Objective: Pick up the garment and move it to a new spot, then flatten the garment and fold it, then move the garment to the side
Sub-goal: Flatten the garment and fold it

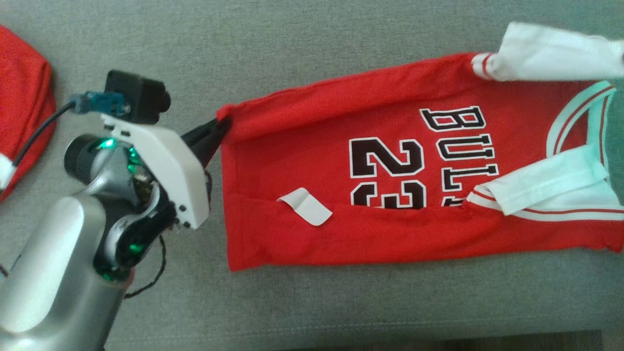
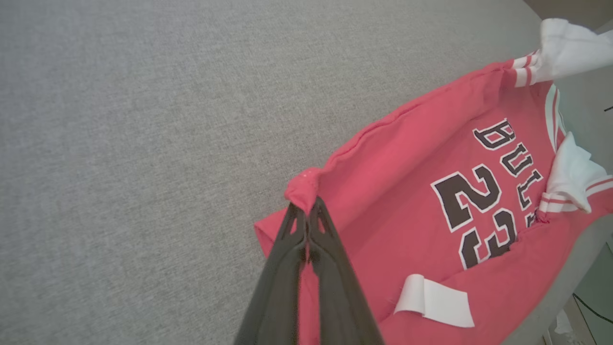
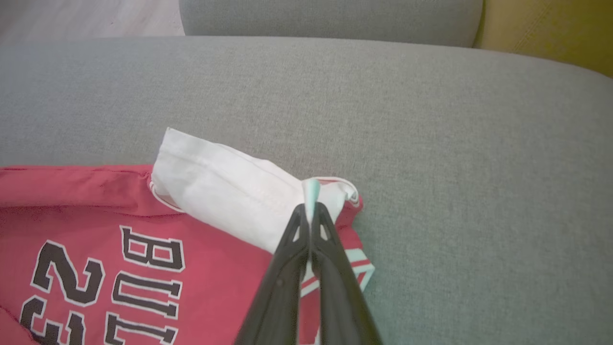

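Flat across the centre and right of the head view: the red jersey (image 1: 390, 234), on the grey cushion (image 1: 312, 48), long axis left to right. Clamped on its upper-left hem corner, the left gripper (image 1: 220, 126); clamped on the upper-right shoulder beside the white sleeve (image 3: 225, 196), the right gripper (image 3: 311, 207). Likely set for a lengthwise fold. Open cushion above and left; front edge close below; another red garment (image 1: 24, 112) far left.
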Motion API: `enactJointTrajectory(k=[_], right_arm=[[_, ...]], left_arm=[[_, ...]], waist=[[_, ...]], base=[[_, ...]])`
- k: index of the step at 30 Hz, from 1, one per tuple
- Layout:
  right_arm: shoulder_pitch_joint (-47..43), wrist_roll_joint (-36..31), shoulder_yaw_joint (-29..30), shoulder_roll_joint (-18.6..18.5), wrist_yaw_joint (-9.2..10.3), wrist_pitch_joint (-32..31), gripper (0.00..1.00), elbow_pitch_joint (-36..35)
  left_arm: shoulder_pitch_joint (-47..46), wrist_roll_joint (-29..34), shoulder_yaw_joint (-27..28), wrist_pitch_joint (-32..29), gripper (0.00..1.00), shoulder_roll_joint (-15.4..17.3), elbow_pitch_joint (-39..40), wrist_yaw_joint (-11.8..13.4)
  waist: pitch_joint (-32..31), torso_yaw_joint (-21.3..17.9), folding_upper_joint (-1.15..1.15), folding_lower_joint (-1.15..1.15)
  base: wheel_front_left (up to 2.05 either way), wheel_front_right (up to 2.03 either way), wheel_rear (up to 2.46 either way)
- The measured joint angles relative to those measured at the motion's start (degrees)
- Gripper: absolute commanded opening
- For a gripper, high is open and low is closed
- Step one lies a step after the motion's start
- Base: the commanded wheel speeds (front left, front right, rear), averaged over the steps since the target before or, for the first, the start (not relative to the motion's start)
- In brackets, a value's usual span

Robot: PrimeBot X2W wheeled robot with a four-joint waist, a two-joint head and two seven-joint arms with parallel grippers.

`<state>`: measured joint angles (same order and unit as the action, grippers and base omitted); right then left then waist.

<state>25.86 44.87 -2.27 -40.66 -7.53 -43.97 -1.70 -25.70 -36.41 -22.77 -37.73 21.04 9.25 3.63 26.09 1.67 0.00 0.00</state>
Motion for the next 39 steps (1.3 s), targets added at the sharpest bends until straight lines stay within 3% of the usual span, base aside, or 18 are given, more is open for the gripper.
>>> enactJointTrajectory(k=[6,22,23,24,25,26,27,28,29,30,35,39], right_arm=[[-5.7,0.5,1.9,0.1,0.0,0.0,0.0,-3.2],[-17.6,1.4,3.3,2.1,0.0,-2.9,0.0,-6.9],[-18.2,1.4,3.7,2.1,0.0,-2.9,0.0,-6.8],[-18.9,1.4,4.2,2.1,0.0,-2.9,0.0,-6.8],[-19.5,1.2,4.5,2.1,0.0,-2.9,0.08,-6.8],[-20.0,0.9,4.5,2.1,0.0,-2.9,0.41,-6.8],[-20.6,0.9,4.5,2.1,0.0,-3.0,0.46,-6.8],[-21.2,0.8,4.5,2.1,0.0,-3.0,0.76,-6.9],[-21.8,0.3,4.8,2.2,0.0,-2.9,1.0,-6.9],[-22.2,-0.4,5.4,2.3,0.0,-2.9,1.0,-6.8],[-22.9,-1.7,7.5,4.3,0.0,-3.0,1.0,-6.8],[-22.0,-5.8,12.7,9.1,0.0,-3.0,1.0,-4.7]], left_arm=[[3.1,-0.3,1.6,0.5,0.0,2.1,1.7,0.4],[9.9,-0.1,1.7,5.5,0.0,2.6,3.5,0.1],[10.3,0.2,1.7,6.4,0.09,2.7,3.4,0.1],[10.7,0.3,1.8,7.4,0.09,2.7,3.2,0.1],[11.0,0.7,1.8,8.3,0.31,2.7,2.9,0.1],[11.4,1.2,1.7,9.0,0.4,2.8,2.7,-0.2],[11.7,1.6,1.6,9.6,0.35,2.8,2.2,-0.4],[12.0,1.6,1.6,10.4,0.42,2.8,1.8,-0.5],[12.5,1.7,1.7,11.5,0.86,2.8,1.6,-0.6],[12.9,1.8,1.8,12.2,1.0,2.7,1.4,-0.5],[17.0,2.7,1.5,13.0,1.0,3.3,1.3,0.2],[18.6,9.3,4.1,23.2,1.0,2.4,3.5,5.4]], waist=[[0.3,-0.7,0.0,0.0],[0.1,-1.2,0.0,0.0],[0.0,-1.2,0.0,0.0],[-0.1,-1.2,0.0,0.0],[-0.3,-1.2,0.0,0.0],[-0.4,-1.2,0.0,0.0],[-0.7,-1.2,0.0,0.0],[-0.9,-1.2,0.0,0.0],[-1.1,-1.3,0.0,0.0],[-1.3,-1.3,0.0,0.0],[-2.5,-1.8,0.0,0.0],[-2.6,-2.0,0.0,0.0]], base=[[0.0,0.0,0.0],[0.0,0.0,0.0],[0.0,0.0,0.0],[0.0,0.0,0.0],[0.0,0.0,0.0],[0.0,0.0,0.0],[0.0,0.0,0.0],[0.0,0.0,0.0],[0.0,0.0,0.0],[0.0,0.0,0.0],[0.0,0.0,0.0],[0.0,0.0,0.0]])
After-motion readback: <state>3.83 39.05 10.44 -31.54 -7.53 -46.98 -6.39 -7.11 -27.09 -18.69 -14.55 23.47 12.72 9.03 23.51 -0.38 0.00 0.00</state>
